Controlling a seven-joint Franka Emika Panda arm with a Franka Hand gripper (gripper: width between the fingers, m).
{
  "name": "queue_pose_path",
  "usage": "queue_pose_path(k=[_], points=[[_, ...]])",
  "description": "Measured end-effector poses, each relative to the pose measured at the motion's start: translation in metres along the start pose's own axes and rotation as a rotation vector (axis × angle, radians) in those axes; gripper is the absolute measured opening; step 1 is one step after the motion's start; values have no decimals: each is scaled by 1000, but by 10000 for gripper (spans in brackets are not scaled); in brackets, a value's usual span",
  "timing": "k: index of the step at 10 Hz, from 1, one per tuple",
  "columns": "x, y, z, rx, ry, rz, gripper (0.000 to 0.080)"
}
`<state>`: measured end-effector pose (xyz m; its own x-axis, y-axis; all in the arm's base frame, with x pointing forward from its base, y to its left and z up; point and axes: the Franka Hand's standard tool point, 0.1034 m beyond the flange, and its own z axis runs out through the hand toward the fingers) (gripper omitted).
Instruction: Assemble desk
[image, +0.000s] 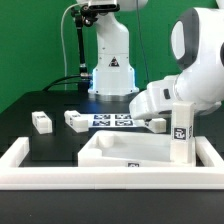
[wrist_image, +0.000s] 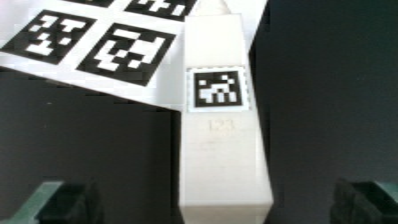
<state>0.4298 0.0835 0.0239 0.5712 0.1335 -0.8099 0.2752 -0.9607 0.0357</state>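
The white desk tabletop (image: 118, 152) lies flat with its raised rim up, just behind the front wall. One white leg (image: 180, 130) stands upright at the tabletop's end on the exterior view's right, its tag facing the camera. In the wrist view another leg runs lengthwise between my fingers, tag (wrist_image: 215, 88) in sight. My gripper (wrist_image: 214, 203) is open wide; both fingertips (wrist_image: 61, 202) stand well clear of the leg's sides. Two more legs (image: 41, 121) (image: 76, 120) lie loose on the black table on the exterior view's left. The arm hides the fingers in the exterior view.
The marker board (image: 112, 120) (wrist_image: 98, 40) lies flat behind the tabletop. A long low white barrier wall (image: 100, 176) runs along the front and turns back at both ends. The arm's base (image: 110, 60) stands at the back.
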Motion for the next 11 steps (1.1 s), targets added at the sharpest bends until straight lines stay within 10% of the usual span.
queue_pose_path(k=[6, 8, 11], points=[[3, -3, 18, 2, -12, 23, 645], [3, -3, 18, 2, -12, 23, 305], [3, -2, 18, 3, -12, 24, 288]])
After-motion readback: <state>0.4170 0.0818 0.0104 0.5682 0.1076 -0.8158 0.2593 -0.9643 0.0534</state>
